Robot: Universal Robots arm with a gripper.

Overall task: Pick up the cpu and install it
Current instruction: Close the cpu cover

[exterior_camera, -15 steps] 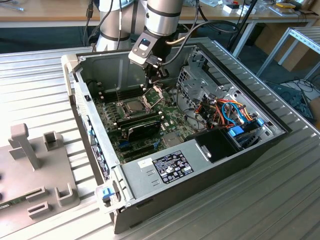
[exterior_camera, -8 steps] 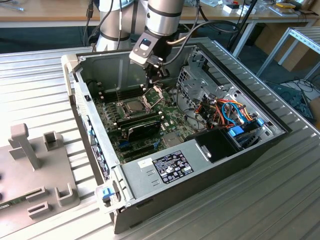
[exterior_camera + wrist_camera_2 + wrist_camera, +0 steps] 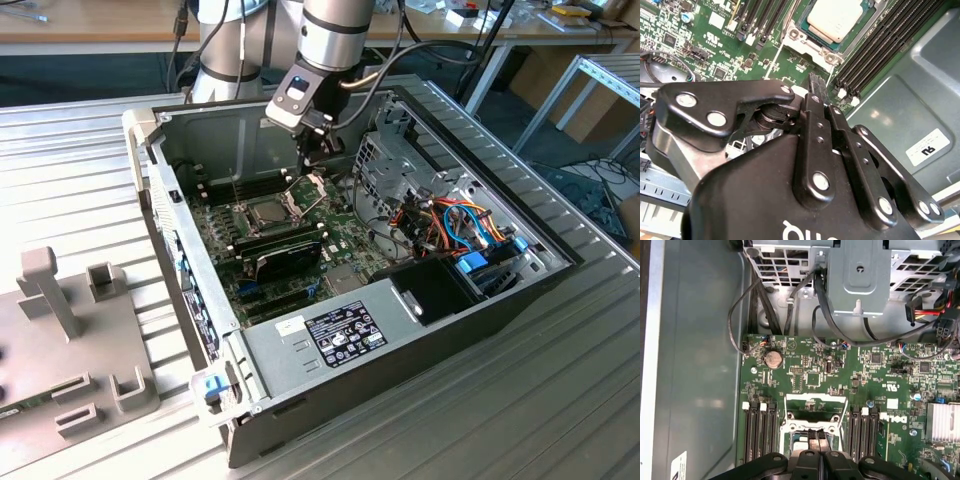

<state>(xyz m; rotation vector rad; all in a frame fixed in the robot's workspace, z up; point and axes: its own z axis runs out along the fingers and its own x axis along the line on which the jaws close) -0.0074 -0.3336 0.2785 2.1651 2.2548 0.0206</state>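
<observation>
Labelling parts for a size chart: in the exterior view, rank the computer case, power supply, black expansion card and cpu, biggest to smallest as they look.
1. computer case
2. power supply, though it lies nearest the camera
3. black expansion card
4. cpu

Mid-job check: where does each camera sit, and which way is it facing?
Exterior view: off the arm, high, looking down into the open case; the arm and gripper show.
First wrist view: on the wrist, facing the motherboard past the gripper.
Second wrist view: on the wrist, behind the gripper, facing the cpu.
Shared: both wrist views show gripper and motherboard.
</observation>
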